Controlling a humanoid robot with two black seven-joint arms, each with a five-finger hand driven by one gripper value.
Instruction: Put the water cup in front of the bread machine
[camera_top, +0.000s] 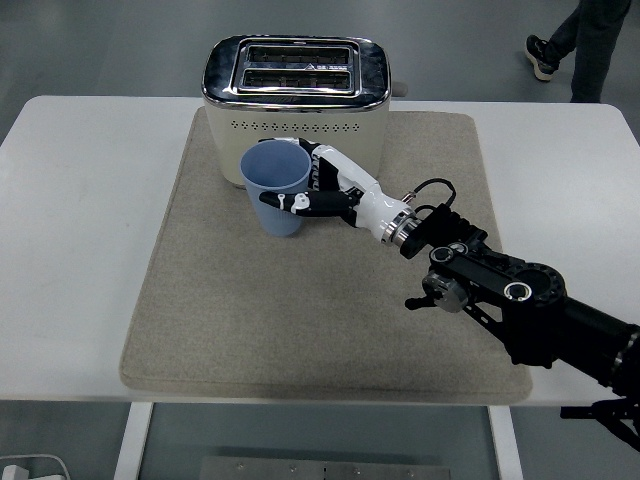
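Note:
A light blue water cup (273, 186) stands upright just in front of the cream and chrome bread machine (295, 100), low over or on the beige mat (200, 300); contact with the mat cannot be told. My right hand (318, 186) is wrapped around the cup's right side, with a white-tipped thumb across the front and fingers behind the rim. The right arm (500, 295) stretches in from the lower right. No left arm shows in the picture.
The mat covers the middle of the white table (70, 230). The bread machine sits at the mat's back edge, its lever on the right side. A person's legs (585, 45) show on the floor beyond the table at the top right.

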